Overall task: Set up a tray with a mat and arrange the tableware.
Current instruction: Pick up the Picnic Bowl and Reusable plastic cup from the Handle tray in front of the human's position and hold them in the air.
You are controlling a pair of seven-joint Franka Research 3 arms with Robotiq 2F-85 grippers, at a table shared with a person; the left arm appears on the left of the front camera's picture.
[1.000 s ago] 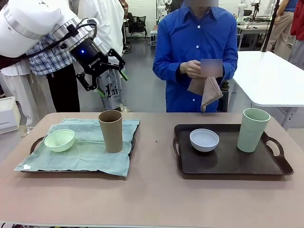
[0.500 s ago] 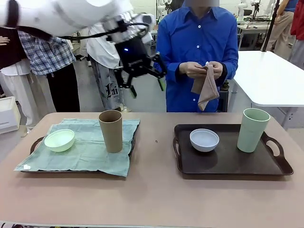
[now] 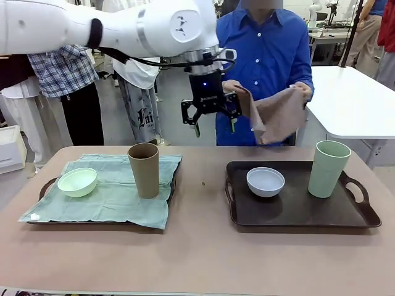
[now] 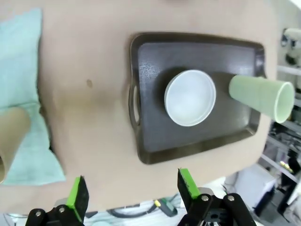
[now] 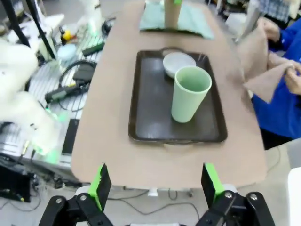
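Observation:
A person at the far side holds a brown mat [image 3: 279, 115] spread between both hands. My left gripper [image 3: 214, 119] hangs open and empty in the air right beside the mat's left edge, fingers pointing down. Below it, the dark right tray [image 3: 290, 213] carries a white bowl [image 3: 265, 181] and a tall pale green cup [image 3: 329, 168]. The left tray [image 3: 45, 185] is covered by a green mat [image 3: 111, 196] bearing a pale green bowl [image 3: 77, 182] and a tall brown cup [image 3: 144, 169]. My right gripper [image 5: 155, 182] is open, up in the air off the table's right end, beyond the dark tray.
The table [image 3: 197, 253] has bare room in front of both trays and between them. A white table [image 3: 352, 98] stands at the back right. Other people stand behind the left tray. Cables and equipment lie on the floor beside the table [image 5: 75, 75].
My left arm has swung right, from above the left tray to the middle near the person's hands. The person has unfolded the brown mat and spread it wide.

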